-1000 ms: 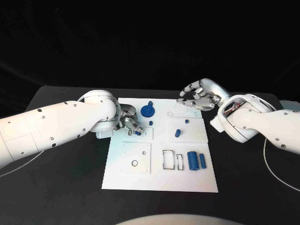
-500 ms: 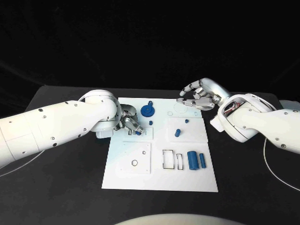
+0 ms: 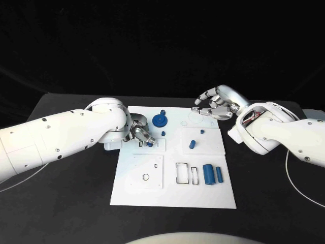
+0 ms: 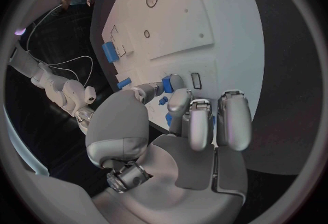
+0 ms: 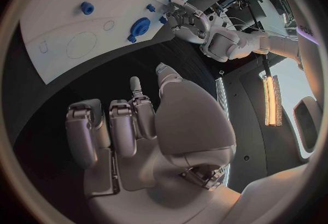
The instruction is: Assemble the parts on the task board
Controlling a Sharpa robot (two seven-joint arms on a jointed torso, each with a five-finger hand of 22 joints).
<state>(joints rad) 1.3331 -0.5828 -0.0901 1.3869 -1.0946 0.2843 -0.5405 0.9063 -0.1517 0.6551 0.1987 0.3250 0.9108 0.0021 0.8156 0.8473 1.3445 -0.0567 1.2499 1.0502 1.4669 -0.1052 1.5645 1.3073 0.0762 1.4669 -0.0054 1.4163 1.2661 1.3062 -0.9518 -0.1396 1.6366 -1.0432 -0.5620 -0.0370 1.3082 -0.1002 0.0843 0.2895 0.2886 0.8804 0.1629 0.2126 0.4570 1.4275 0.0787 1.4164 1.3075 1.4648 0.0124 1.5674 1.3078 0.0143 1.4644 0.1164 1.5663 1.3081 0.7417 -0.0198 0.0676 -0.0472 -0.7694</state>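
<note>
The white task board (image 3: 173, 195) lies in the middle of the black table. My left hand (image 3: 139, 133) hovers over its far left part and pinches a small blue part (image 4: 167, 84) between thumb and finger, close to a small slot (image 4: 196, 80). A blue gear (image 3: 159, 120) stands just beyond that hand, with a small blue peg (image 3: 162, 111) behind it. Another blue piece (image 3: 192, 144) sits mid-board, and two blue cylinders (image 3: 208, 174) lie beside a rectangular frame (image 3: 182, 173). My right hand (image 3: 215, 105) hangs over the board's far right corner, fingers curled, holding nothing.
A square plate with a round hole (image 3: 145, 177) takes up the board's near left. Black table top (image 3: 74, 193) surrounds the board on all sides. A thin white cable (image 3: 294, 178) runs along the table under my right arm.
</note>
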